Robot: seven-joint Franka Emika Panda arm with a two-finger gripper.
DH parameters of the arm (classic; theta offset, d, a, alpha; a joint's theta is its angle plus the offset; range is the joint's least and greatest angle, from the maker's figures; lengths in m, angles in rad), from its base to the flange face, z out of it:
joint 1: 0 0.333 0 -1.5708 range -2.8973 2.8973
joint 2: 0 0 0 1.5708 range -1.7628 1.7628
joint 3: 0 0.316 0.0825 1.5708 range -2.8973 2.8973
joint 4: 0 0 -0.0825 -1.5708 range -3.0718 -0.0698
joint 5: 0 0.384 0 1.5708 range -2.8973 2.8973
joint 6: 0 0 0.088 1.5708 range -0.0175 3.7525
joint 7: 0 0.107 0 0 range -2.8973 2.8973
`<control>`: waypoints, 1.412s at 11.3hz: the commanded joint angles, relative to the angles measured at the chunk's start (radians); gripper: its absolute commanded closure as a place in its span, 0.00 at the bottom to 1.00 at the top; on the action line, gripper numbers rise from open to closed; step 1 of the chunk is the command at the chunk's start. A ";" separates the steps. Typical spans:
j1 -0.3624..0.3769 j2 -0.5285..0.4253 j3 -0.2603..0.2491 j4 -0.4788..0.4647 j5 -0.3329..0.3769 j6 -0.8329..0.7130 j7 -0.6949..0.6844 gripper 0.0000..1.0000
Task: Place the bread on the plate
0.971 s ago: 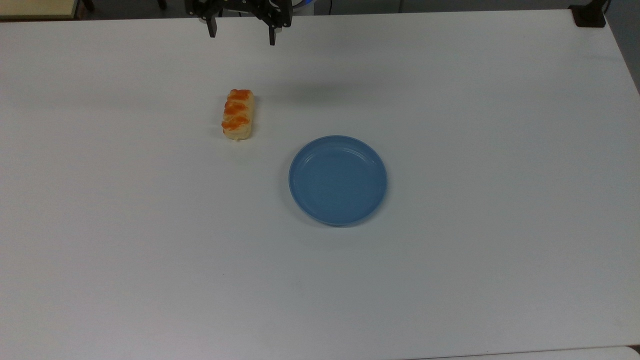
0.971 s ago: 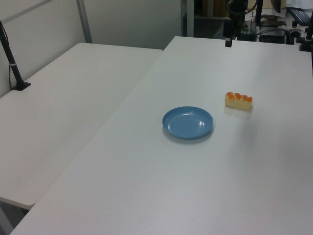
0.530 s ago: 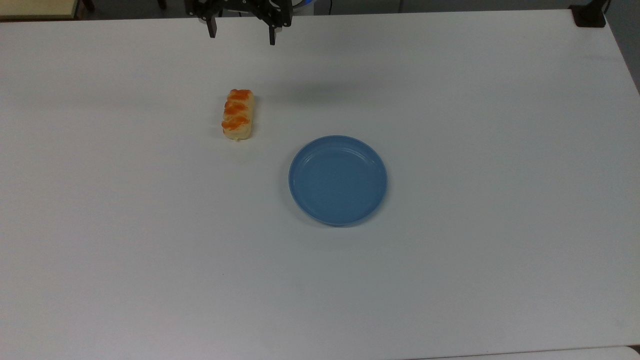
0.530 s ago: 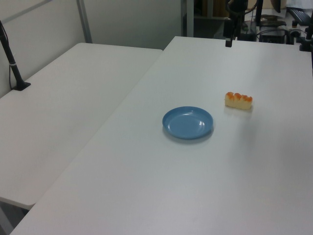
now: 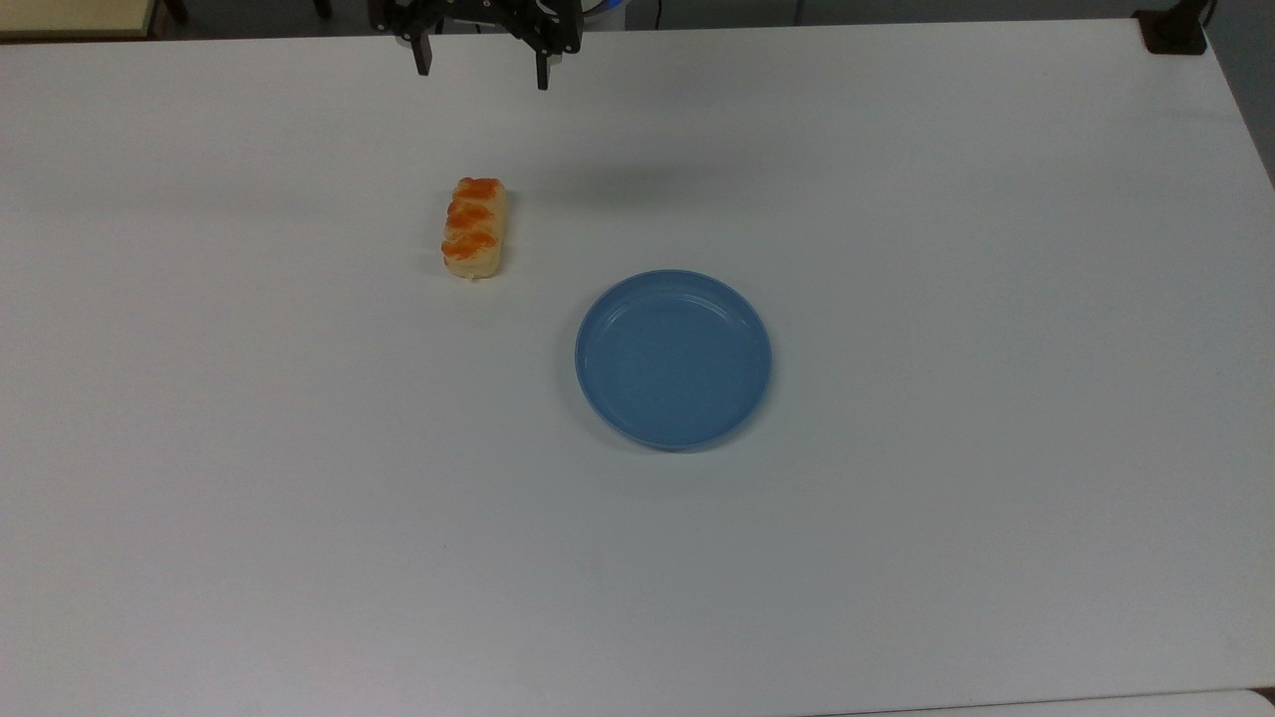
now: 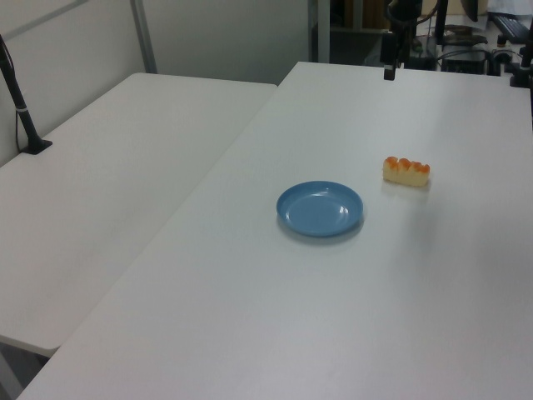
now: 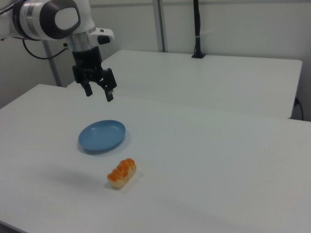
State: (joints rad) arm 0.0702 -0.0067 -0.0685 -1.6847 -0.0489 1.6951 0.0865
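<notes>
I see the white tabletop (image 5: 946,249) taking up most of every view, with a second one (image 6: 108,175) butted against it on the left view's left. My arm (image 7: 53,19) hangs above the tabletop, white with a black wrist, well up off the surface. The plate (image 5: 673,359) sits flat near the middle, blue and bare. The pincer (image 7: 98,92) points down with its two fingers spread wide and nothing between them; in the top view it pokes in at the upper edge (image 5: 481,68). The bread (image 5: 475,227) lies on the tabletop, apart from the plate, up and to the top view's left of it; in the right view it lies in front of the plate (image 7: 102,135), near but not touching, glossy orange lobes facing up.
</notes>
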 commanded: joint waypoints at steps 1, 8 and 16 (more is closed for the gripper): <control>0.014 0.010 -0.017 0.017 0.004 -0.020 -0.024 0.00; 0.026 0.076 -0.060 -0.126 -0.043 0.117 -0.067 0.00; 0.023 0.191 -0.079 -0.378 -0.195 0.368 -0.070 0.00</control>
State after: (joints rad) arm 0.0731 0.1718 -0.1188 -2.0072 -0.2017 2.0058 0.0401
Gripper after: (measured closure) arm 0.000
